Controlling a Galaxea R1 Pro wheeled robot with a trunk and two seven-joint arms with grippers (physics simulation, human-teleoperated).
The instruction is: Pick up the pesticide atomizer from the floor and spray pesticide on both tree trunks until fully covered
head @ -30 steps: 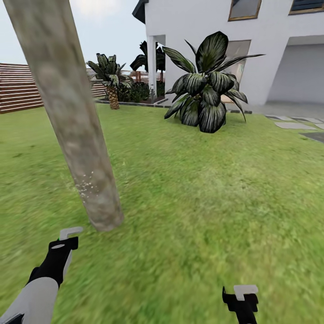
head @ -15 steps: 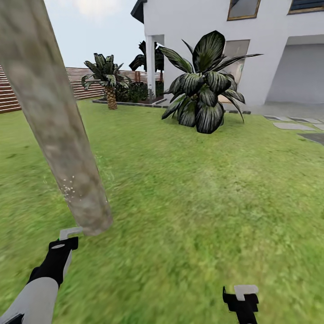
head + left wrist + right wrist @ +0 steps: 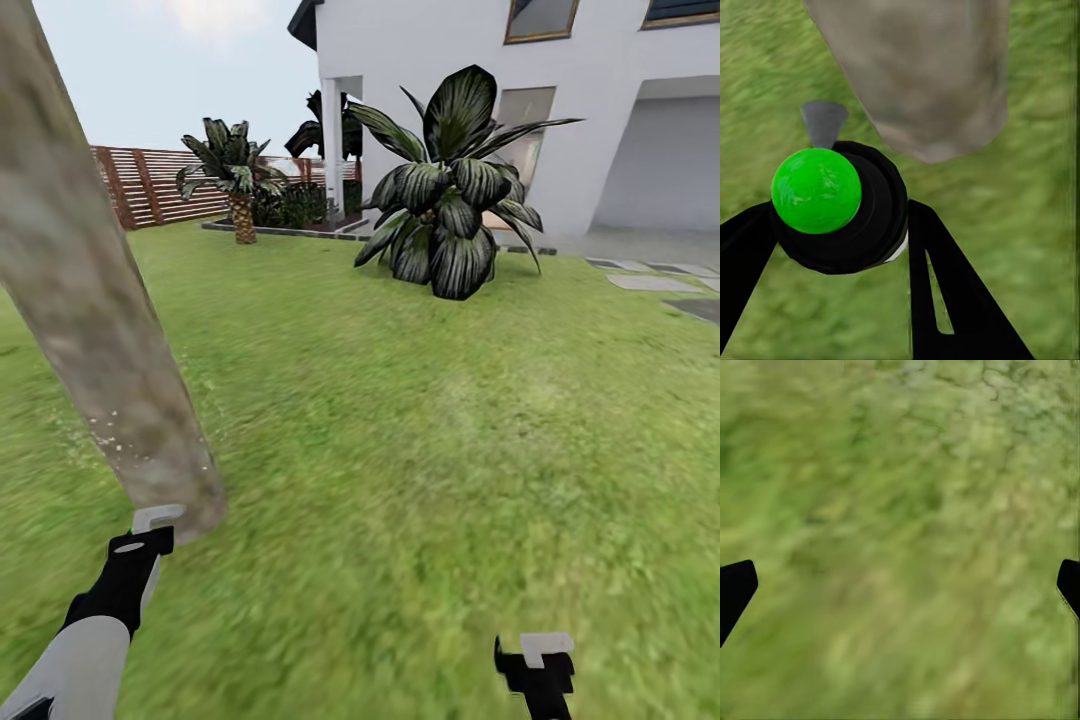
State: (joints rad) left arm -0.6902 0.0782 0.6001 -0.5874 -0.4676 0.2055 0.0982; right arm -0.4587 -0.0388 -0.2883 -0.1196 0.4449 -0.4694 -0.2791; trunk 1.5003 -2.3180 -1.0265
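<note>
A thick, mottled beige-grey tree trunk leans across the left of the head view, with fine white pesticide specks on its bark near the base. My left gripper hangs just in front of the trunk's foot. In the left wrist view my left gripper is shut on the pesticide atomizer, a black body with a bright green round cap and a grey nozzle, close to the tree trunk. My right gripper is low over the grass; the right wrist view shows the gripper open and holding nothing.
Green lawn stretches ahead and to the right. A large striped broad-leaved plant stands in front of a white house. A small palm and a brown slat fence are at the back left, grey paving stones at the far right.
The whole head view has shifted: the trunk now lies further left in the picture and more fence shows, so the camera has moved. Both arms keep their places in the picture.
</note>
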